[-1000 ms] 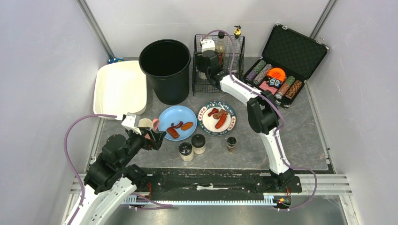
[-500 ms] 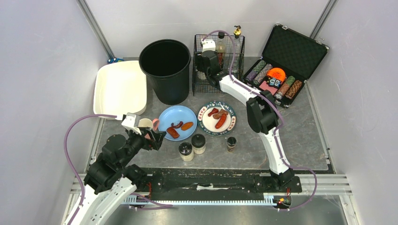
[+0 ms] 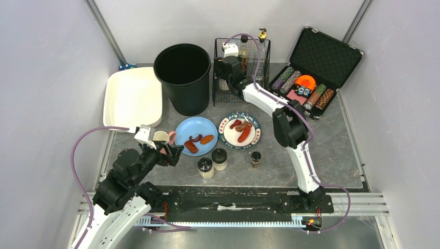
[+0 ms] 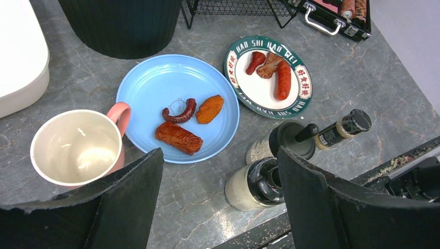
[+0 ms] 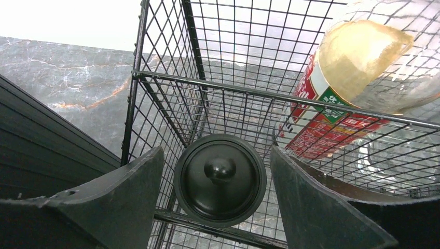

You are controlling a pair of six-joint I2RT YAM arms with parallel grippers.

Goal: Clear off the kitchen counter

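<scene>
Mottled grey stone-look kitchen counter (image 3: 337, 150); left end effector (image 4: 219, 158) spread; right end effector (image 5: 215, 151) spread, flanking round black lid (image 5: 220, 179).

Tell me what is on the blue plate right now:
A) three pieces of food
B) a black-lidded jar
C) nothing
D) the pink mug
A: the left wrist view shows the blue plate holding three pieces of food, with the pink mug standing beside it, not on it.

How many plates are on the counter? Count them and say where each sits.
2. The blue plate lies in front of the black bucket; the green-rimmed plate lies just right of it. None seems hidden.
</scene>
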